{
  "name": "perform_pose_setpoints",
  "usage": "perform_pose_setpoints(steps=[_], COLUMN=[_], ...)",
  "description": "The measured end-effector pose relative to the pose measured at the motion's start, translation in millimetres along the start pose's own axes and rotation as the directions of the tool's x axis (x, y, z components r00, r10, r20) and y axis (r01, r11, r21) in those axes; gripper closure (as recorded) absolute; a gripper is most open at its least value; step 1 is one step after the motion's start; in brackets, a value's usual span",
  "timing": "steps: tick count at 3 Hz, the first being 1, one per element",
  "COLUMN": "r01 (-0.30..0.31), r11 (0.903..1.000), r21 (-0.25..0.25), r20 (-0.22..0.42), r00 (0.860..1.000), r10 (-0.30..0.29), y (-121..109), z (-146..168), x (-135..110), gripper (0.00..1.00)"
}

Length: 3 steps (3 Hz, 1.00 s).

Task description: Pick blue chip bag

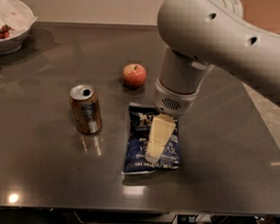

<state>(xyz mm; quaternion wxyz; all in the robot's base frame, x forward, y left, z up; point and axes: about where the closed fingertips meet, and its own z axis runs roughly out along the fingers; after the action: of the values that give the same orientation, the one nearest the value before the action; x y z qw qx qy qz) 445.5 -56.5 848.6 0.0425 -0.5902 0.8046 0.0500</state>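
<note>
Big dark grey table out in front, and the robot's pale arm reaches in from the upper right, its thick wrist pointing down over the middle of the tabletop.

Far off to the gripper's upper left, right at the table's corner, sits a white bowl. There are some dark red bits in it against the near-left wall; I can't make out what they are.

The blue chip bag lies flat directly under the gripper, white lettering facing up, long side running away from me.

The gripper hangs cream-coloured below the wrist, over the bag's centre with its tip low near the lettering. It's spread open, but I can't tell from here whether it touches the bag. It holds nothing that I can see.

Left of the gripper, apart from the bag, a bronze drink can stands upright, its top opened.

Behind the gripper and a little left, a red apple sits by itself.
</note>
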Motion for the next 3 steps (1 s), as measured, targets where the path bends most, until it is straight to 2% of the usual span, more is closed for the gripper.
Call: perform_pose_setpoints(steps=[1, 2, 3], r01=[0.006, 0.025, 0.03], r11=[0.9999, 0.9994, 0.9992], r21=[-0.014, -0.022, -0.026], r20=[-0.027, -0.051, -0.062], r00=[1.0, 0.998, 0.998], r10=[-0.006, -0.026, -0.031], y=[4.5, 10.1, 13.1], z=[11.3, 17.5, 18.3], x=[-1.3, -3.7, -3.9], gripper=[0.0, 0.16, 0.4])
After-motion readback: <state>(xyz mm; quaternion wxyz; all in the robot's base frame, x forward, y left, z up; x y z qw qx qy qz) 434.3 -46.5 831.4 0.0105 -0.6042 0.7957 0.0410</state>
